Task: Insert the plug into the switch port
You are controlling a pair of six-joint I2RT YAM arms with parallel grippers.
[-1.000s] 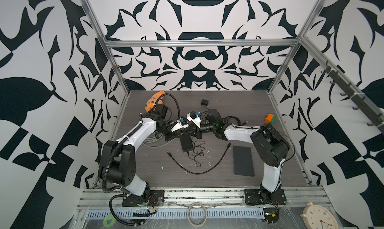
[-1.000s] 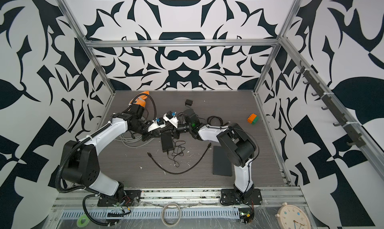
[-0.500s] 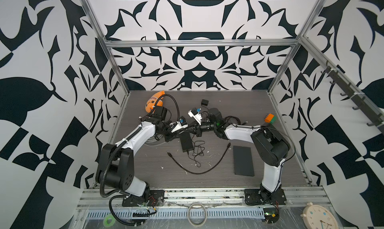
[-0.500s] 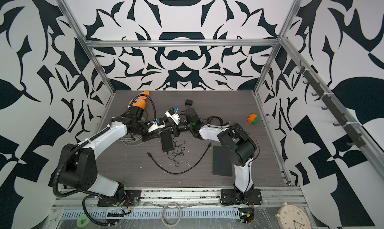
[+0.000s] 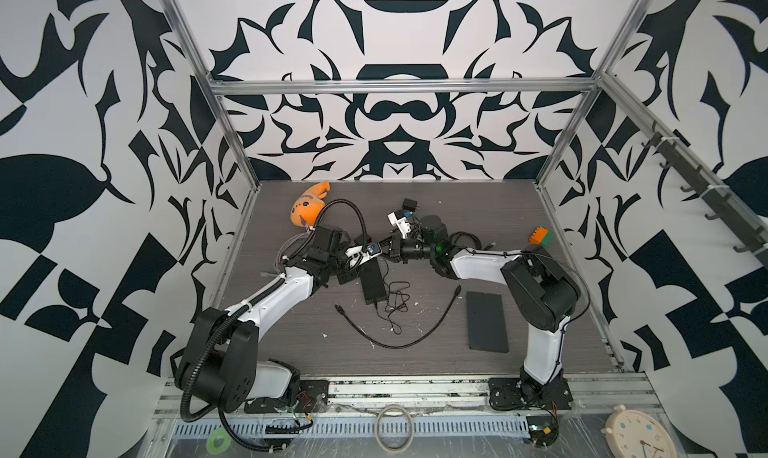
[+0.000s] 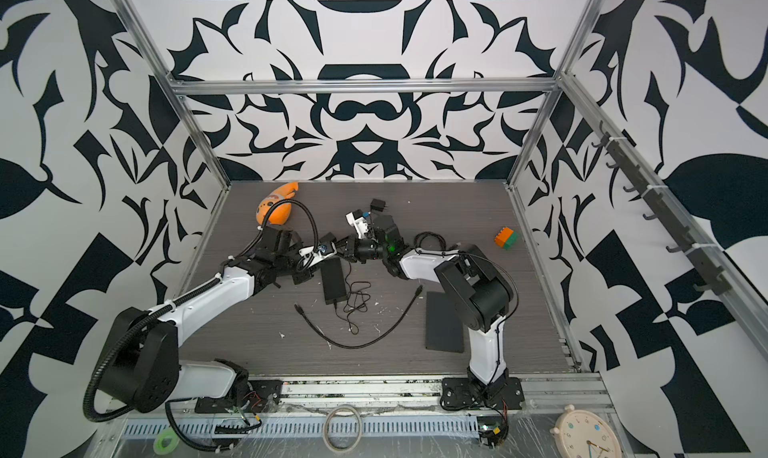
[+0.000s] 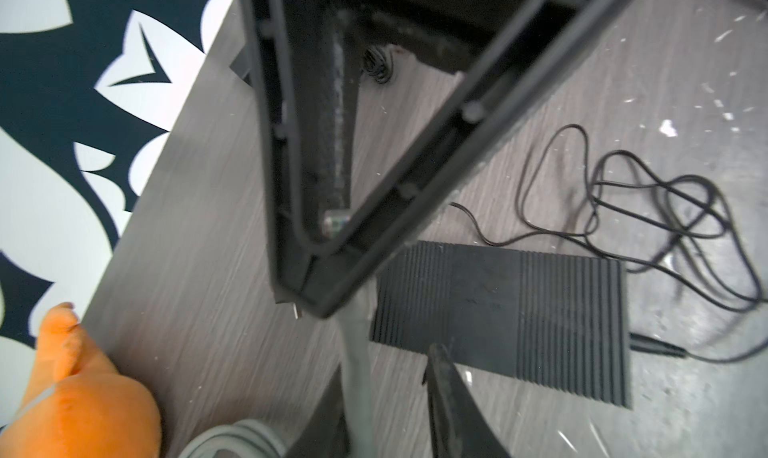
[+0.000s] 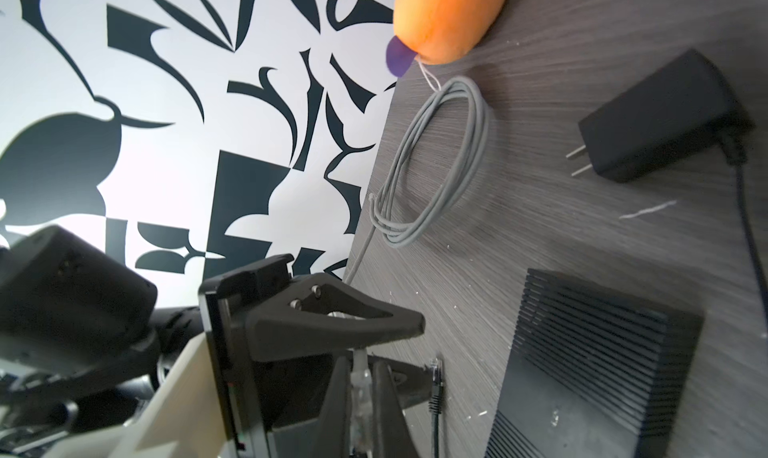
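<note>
The left arm (image 5: 282, 294) and the right arm (image 5: 478, 265) share one build: smooth white shells on the long links, bulky black housings at the joints and a black base plate (image 5: 528, 393) at the foot. A ribbed black hose (image 5: 348, 204) runs along the left arm. A thin black cable (image 5: 587, 294) arcs round the right arm's elbow, and a green light (image 5: 438, 247) glows near its wrist. The fingers (image 8: 332, 319) of the left gripper (image 8: 424, 352) are matte black, triangular and hollowed. They have two small screws (image 8: 296, 303) near the root and sit on a cream-white body (image 8: 178, 377).
</note>
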